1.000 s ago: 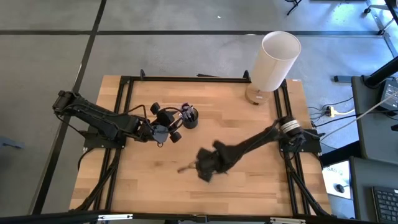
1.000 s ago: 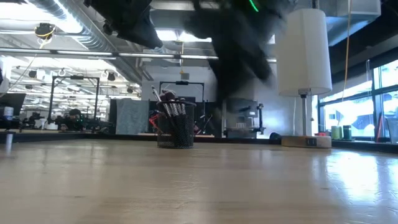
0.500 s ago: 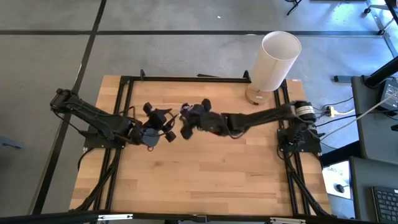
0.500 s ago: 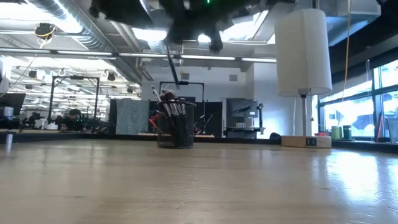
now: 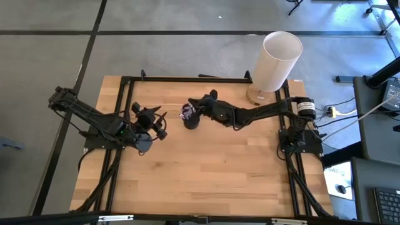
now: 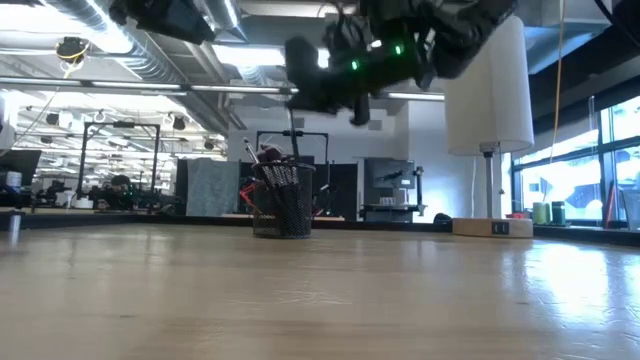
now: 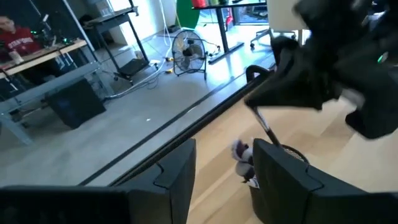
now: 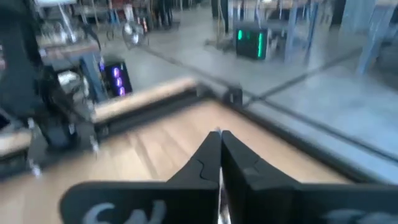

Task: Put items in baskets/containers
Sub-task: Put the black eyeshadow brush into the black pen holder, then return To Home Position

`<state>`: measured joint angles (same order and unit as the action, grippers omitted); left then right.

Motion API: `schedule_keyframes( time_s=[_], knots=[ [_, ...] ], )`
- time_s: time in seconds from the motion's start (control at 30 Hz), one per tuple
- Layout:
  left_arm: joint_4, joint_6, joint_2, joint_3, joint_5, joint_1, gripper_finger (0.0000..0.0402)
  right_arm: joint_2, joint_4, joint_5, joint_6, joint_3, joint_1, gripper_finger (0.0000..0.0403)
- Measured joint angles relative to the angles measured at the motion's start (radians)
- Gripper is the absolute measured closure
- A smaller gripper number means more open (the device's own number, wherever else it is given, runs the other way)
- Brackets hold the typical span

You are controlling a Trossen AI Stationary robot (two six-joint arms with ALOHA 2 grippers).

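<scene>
Right gripper [image 6: 300, 85] hangs over the black mesh cup [image 5: 190, 120], its fingers pressed together on a thin brush [image 6: 293, 128] that points straight down into the cup's open mouth. In the right wrist view the two fingers [image 8: 205, 163] meet with only the sliver of a handle between them. Held upright like this, the brush looks lined up to slide further in among the others rather than catch on the rim; that is my reading of the pose.

On the wooden table [image 5: 206, 181], seen from above, the cup sits a little toward twelve o'clock of the table's middle. The right arm reaches in from three o'clock, ending just at the cup's two o'clock side. From table height, the cup already bristles with brushes [image 6: 262, 153], handles down and tips fanned above the rim, one head reddish. The held brush's lower end is already down past those tips, inside the cup; I cannot tell whether it touches them.

Left gripper [image 5: 150, 119] waits at the cup's nine o'clock, clear of it, fingers [image 7: 177, 174] spread apart and holding nothing. It seems parked there to leave the cup's mouth free.

A tall white cylinder [image 5: 277, 60] stands at the table's one o'clock corner, well apart from the cup and not involved. No loose brushes show on the tabletop, so this may be among the last to go in.
</scene>
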<state>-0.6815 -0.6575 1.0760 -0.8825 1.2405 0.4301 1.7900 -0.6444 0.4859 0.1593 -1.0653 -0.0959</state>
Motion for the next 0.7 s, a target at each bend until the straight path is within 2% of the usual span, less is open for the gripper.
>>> schedule_keyframes(
  time_s=[0.1, 0.23, 0.4, 0.53, 0.7],
  knots=[
    [-0.001, 0.009, 0.0, 0.0, -0.031, -0.006, 0.0247, 0.004, 0.029, -0.049, 0.055, 0.025, -0.013, 0.0382],
    [0.005, 0.021, 0.0, 0.004, -0.092, -0.032, 0.0247, 0.003, 0.043, -0.127, 0.103, 0.026, -0.029, 0.0333],
    [0.02, 0.023, 0.001, 0.058, -0.115, -0.067, 0.0247, -0.006, 0.046, -0.131, 0.083, 0.026, -0.027, 0.0278],
    [0.02, 0.013, -0.009, 0.091, -0.14, -0.096, 0.0247, -0.075, 0.1, -0.144, -0.044, 0.026, 0.006, 0.0269],
    [0.02, -0.014, -0.068, 0.146, -0.152, -0.097, 0.0247, -0.225, 0.362, -0.33, -0.114, 0.026, 0.022, 0.0286]
  ],
)
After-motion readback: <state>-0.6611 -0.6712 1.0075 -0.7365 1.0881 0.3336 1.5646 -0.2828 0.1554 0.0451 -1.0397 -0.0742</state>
